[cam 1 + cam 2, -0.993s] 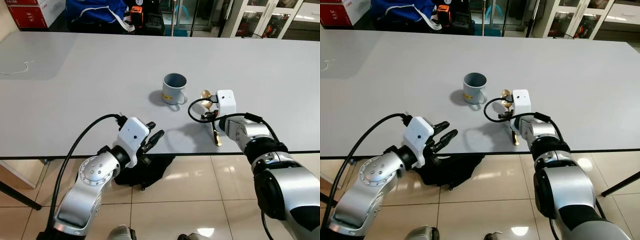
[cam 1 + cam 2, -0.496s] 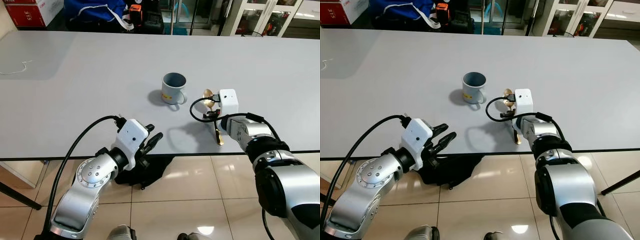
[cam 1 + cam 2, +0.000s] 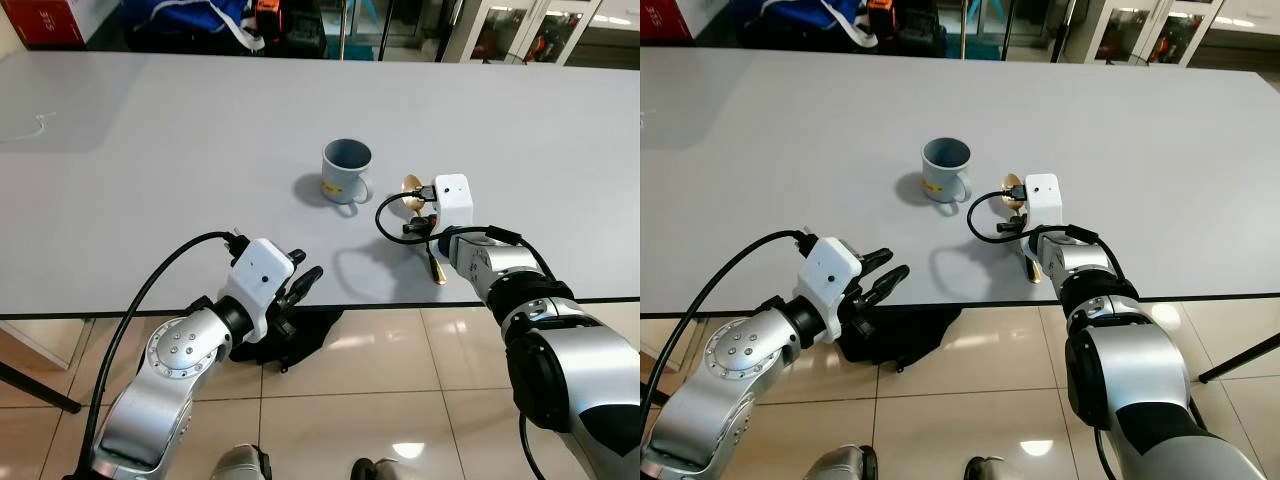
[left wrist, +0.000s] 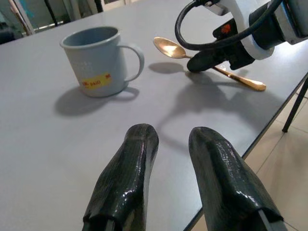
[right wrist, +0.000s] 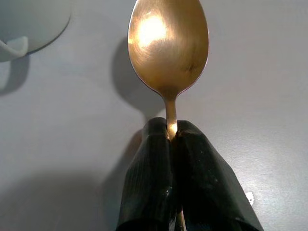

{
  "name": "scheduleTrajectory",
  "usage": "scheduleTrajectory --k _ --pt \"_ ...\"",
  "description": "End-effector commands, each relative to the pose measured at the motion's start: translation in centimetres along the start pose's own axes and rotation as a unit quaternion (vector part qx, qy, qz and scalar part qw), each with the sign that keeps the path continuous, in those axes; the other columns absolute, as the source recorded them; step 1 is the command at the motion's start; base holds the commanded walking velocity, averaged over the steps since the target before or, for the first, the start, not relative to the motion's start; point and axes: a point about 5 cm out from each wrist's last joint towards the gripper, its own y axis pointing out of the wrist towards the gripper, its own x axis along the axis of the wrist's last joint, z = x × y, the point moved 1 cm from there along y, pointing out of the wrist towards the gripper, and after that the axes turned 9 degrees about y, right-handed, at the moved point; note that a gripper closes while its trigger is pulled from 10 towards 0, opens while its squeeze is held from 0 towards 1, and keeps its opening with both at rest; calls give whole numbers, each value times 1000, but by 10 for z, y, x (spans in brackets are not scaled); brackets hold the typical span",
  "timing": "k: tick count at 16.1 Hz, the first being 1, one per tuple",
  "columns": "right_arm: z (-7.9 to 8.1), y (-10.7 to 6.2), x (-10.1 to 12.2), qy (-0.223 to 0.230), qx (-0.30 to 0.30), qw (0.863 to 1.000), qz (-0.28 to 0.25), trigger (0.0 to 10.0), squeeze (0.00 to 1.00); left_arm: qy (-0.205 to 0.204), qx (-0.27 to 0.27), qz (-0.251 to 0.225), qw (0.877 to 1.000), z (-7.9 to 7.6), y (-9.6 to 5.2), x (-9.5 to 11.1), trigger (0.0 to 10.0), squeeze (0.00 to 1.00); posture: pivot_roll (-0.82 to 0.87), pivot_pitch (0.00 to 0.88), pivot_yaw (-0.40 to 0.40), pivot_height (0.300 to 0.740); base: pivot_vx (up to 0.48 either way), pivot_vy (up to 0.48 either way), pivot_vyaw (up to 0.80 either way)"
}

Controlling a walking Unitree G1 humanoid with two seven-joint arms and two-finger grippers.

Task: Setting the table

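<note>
On the grey desk (image 3: 150,150), beside the blue mug (image 3: 346,173): right pincer (image 5: 172,132) clamping the gold spoon (image 5: 167,48) by its neck, bowl lifted, handle end touching down. Left pincer (image 4: 168,144) hovering agape, empty, at the near edge.

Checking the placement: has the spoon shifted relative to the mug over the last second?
No. The spoon, pinched by the right gripper, keeps its spot right of the mug; only the camera shifted.
</note>
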Motion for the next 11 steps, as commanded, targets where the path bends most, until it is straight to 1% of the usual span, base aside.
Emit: scheduleTrajectory --k 1,2,3,4,6,7,8,9,10,11 --pt "1 1 -6 14 -2 1000 9 10000 0 4 1 -4 1000 1 -3 4 10000 0 106 142 -56 740 0 0 0" --pt "1 1 -7 16 1 1000 10 10000 0 3 1 -4 1000 1 -3 4 10000 0 106 142 -56 740 0 0 0" --pt "2 1 -7 19 3 1000 10 10000 412 4 2 -5 1000 1 -3 4 10000 0 107 141 -55 740 0 0 0" --pt "2 1 -6 20 4 1000 10 10000 710 3 2 -5 1000 1 -3 5 10000 0 105 140 -54 740 0 0 0" --pt "2 1 -4 23 2 1000 4 10000 784 4 2 -5 1000 2 -2 5 10000 0 104 139 -54 740 0 0 0" --pt "1 1 -3 24 1 1000 2 10000 788 3 2 -5 1000 2 -1 5 10000 0 102 138 -53 740 0 0 0" --pt "1 1 -2 23 3 1000 0 10000 784 3 2 -6 1000 2 -1 6 10000 0 100 137 -53 740 0 0 0" --pt "0 0 0 20 3 1000 -2 10000 757 3 2 -6 1000 1 0 6 10000 0 98 132 -52 740 0 0 0" --pt "1 0 3 16 6 1000 -9 10000 196 3 2 -7 1000 1 0 6 10000 0 98 132 -52 740 0 0 0" --pt "1 -1 9 16 14 1000 -23 10000 0 3 4 -8 1000 1 1 6 10000 0 97 126 -54 740 0 0 0"
